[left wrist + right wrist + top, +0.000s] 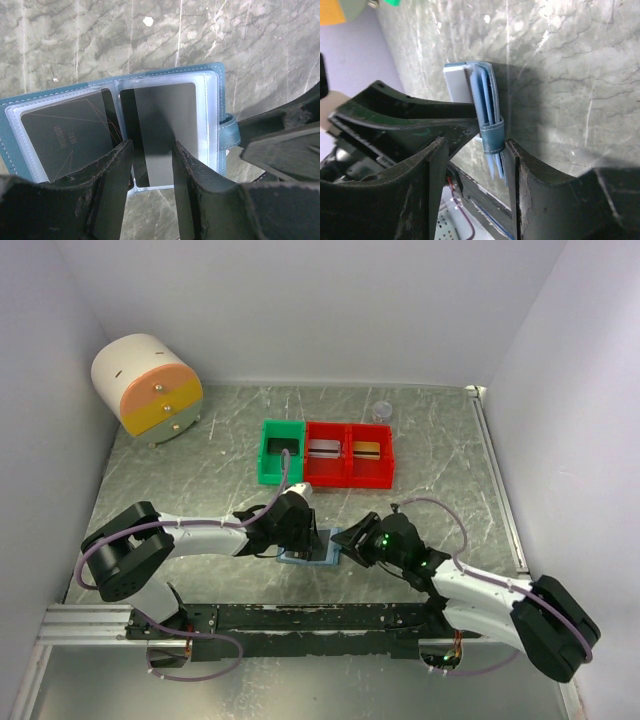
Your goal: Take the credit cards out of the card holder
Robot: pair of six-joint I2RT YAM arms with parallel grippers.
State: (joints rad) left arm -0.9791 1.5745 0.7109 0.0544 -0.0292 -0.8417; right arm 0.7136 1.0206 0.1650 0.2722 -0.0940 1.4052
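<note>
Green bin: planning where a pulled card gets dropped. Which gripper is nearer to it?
Left. The left gripper hangs just on the near side of the green bin; the right gripper is farther, off to the robot's right.

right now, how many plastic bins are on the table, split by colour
green bin: 1
red bins: 2
total: 3
</note>
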